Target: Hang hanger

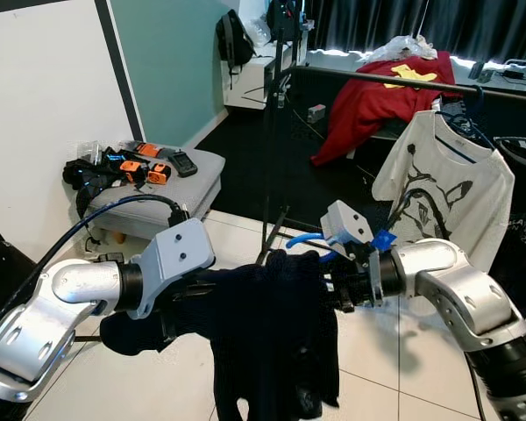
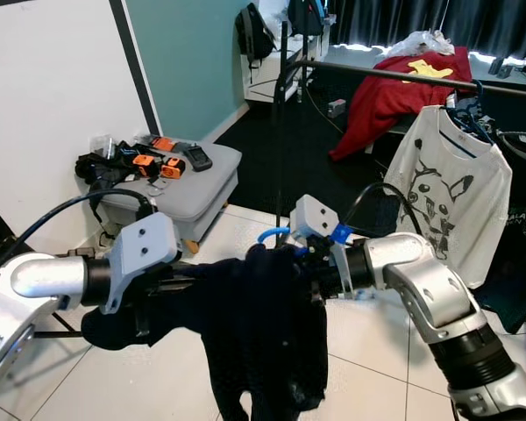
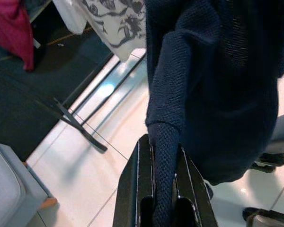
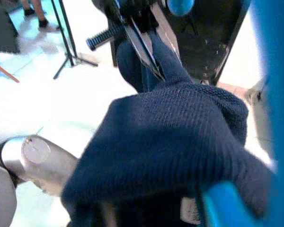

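A dark navy knitted sweater (image 1: pixel 272 333) hangs in front of me between my two arms. My left gripper (image 3: pixel 164 189) is shut on a fold of its knit, seen close up in the left wrist view. My right gripper (image 1: pixel 331 285) is pushed into the sweater's top from the right, where the cloth covers it. A blue hanger (image 1: pixel 305 239) pokes out of the sweater beside that wrist, and its blue plastic (image 4: pixel 270 94) sits very near the right wrist camera. Behind runs the black clothes rail (image 1: pixel 368 77).
A white printed T-shirt (image 1: pixel 447 175) hangs on the rail's right part, and a red garment (image 1: pixel 377 101) lies on a seat behind the rail. A black upright pole (image 1: pixel 270 132) stands just behind the sweater. A grey ottoman (image 1: pixel 158 197) with tools stands at the left by the wall.
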You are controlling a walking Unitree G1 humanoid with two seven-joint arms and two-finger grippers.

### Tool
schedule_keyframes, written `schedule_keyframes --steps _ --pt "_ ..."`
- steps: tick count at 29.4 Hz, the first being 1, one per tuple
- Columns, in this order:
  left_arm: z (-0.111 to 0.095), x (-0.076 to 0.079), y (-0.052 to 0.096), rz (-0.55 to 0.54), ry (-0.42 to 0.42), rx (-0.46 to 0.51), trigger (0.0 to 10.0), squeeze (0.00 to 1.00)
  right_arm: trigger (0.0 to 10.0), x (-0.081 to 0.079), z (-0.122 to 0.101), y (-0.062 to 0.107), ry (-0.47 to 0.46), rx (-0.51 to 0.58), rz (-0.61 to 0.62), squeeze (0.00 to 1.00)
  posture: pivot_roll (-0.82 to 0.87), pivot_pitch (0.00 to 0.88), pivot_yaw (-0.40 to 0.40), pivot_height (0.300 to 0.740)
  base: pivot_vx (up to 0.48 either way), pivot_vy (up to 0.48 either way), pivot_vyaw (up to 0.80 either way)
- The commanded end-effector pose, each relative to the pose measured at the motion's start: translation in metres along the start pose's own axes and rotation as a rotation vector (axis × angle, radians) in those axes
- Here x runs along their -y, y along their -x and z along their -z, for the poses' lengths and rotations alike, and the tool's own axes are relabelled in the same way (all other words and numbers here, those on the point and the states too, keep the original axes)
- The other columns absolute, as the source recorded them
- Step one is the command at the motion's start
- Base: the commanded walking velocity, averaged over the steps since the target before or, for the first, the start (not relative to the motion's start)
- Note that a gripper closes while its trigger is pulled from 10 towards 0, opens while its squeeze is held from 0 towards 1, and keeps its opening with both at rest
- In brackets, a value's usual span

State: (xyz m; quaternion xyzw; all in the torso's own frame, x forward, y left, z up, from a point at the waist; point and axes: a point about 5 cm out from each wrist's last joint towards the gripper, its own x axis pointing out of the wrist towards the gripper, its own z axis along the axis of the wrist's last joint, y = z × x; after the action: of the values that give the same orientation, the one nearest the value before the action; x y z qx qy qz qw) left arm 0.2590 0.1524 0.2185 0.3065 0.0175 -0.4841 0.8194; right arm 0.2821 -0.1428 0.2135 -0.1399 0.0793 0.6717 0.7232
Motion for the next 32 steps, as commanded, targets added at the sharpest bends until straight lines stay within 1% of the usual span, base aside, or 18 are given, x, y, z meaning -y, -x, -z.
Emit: schedule_keyframes --steps 1,2,3,4,6,7,13,15,16,18,21,24,26,27,28,29,30,32 --pt "0.002 -0.021 0.018 -0.12 -0.019 -0.026 0.0 0.0 10.0 0.002 0.008 0.02 -0.035 -0.032 0.058 1.0 -0.05 0.014 0.023 0.74 0.0 0.0 0.0" --pt "0.005 -0.024 0.022 -0.126 -0.028 -0.039 0.0 0.0 10.0 0.001 0.01 0.03 -0.04 -0.052 0.075 1.0 -0.05 0.013 0.023 0.74 0.0 0.0 0.0" --pt "0.005 -0.024 0.022 -0.126 -0.028 -0.039 0.0 0.0 10.0 0.001 0.01 0.03 -0.04 -0.052 0.075 1.0 -0.05 0.013 0.023 0.74 0.0 0.0 0.0" --pt "0.007 -0.026 0.025 -0.13 -0.034 -0.049 0.0 0.0 10.0 0.001 0.01 0.037 -0.043 -0.066 0.086 1.0 -0.05 0.012 0.023 0.74 0.0 0.0 0.0" --pt "0.007 -0.026 0.025 -0.13 -0.034 -0.049 0.0 0.0 10.0 0.001 0.01 0.037 -0.043 -0.066 0.086 1.0 -0.05 0.012 0.023 0.74 0.0 0.0 0.0" --pt "0.009 -0.029 0.029 -0.129 -0.043 -0.059 0.0 0.0 10.0 -0.002 0.013 0.044 -0.05 -0.095 0.084 1.0 -0.06 0.008 0.023 0.74 0.0 0.0 0.0" --pt "0.012 -0.032 0.035 -0.105 -0.069 -0.071 0.0 0.0 10.0 -0.002 0.019 0.057 -0.05 -0.158 0.103 1.0 -0.06 0.002 0.019 0.74 0.0 0.0 0.0" --pt "0.012 -0.032 0.039 -0.076 -0.094 -0.079 0.0 0.0 10.0 0.007 0.018 0.071 -0.03 -0.181 0.191 1.0 -0.07 0.0 0.018 0.74 0.0 0.0 0.0" --pt "0.012 -0.032 0.039 -0.076 -0.094 -0.079 0.0 0.0 10.0 0.007 0.018 0.071 -0.03 -0.181 0.191 1.0 -0.07 0.0 0.018 0.74 0.0 0.0 0.0" --pt "0.01 -0.03 0.04 -0.049 -0.107 -0.067 0.0 0.0 10.0 0.016 0.02 0.077 0.001 -0.216 0.29 1.0 -0.07 0.0 0.018 0.74 0.0 0.0 0.0" --pt "0.009 -0.029 0.039 -0.042 -0.109 -0.058 0.0 0.0 10.0 0.019 0.021 0.077 0.007 -0.223 0.313 1.0 -0.07 0.0 0.018 0.74 0.0 0.0 0.0" --pt "0.005 -0.027 0.036 -0.032 -0.111 -0.035 0.0 0.0 10.0 0.02 0.023 0.072 0.018 -0.227 0.322 1.0 -0.07 0.0 0.019 0.74 0.0 0.0 0.0" --pt "-0.003 -0.021 0.025 -0.008 -0.11 0.023 0.0 0.0 10.0 0.022 0.024 0.052 0.038 -0.203 0.331 1.0 -0.06 0.0 0.022 0.74 0.0 0.0 0.0" --pt "-0.003 -0.021 0.025 -0.008 -0.11 0.023 0.0 0.0 10.0 0.022 0.024 0.052 0.038 -0.203 0.331 1.0 -0.06 0.0 0.022 0.74 0.0 0.0 0.0" --pt "-0.007 -0.017 0.019 0.005 -0.107 0.05 0.0 0.0 10.0 0.024 0.023 0.042 0.043 -0.169 0.341 0.66 -0.06 0.0 0.026 0.74 0.0 0.0 0.0" --pt "-0.009 -0.014 0.013 0.014 -0.101 0.072 0.0 0.0 10.0 0.026 0.02 0.033 0.039 -0.122 0.356 0.0 -0.06 0.0 0.024 0.74 0.0 0.0 0.0" --pt "-0.009 -0.014 0.013 0.014 -0.101 0.072 0.0 0.0 10.0 0.026 0.02 0.033 0.039 -0.122 0.356 0.0 -0.06 0.0 0.024 0.74 0.0 0.0 0.0" --pt "-0.01 -0.01 0.007 0.027 -0.093 0.093 0.0 0.0 10.0 0.029 0.017 0.025 0.031 -0.061 0.373 0.0 -0.06 0.001 0.023 0.74 0.0 0.0 0.0"
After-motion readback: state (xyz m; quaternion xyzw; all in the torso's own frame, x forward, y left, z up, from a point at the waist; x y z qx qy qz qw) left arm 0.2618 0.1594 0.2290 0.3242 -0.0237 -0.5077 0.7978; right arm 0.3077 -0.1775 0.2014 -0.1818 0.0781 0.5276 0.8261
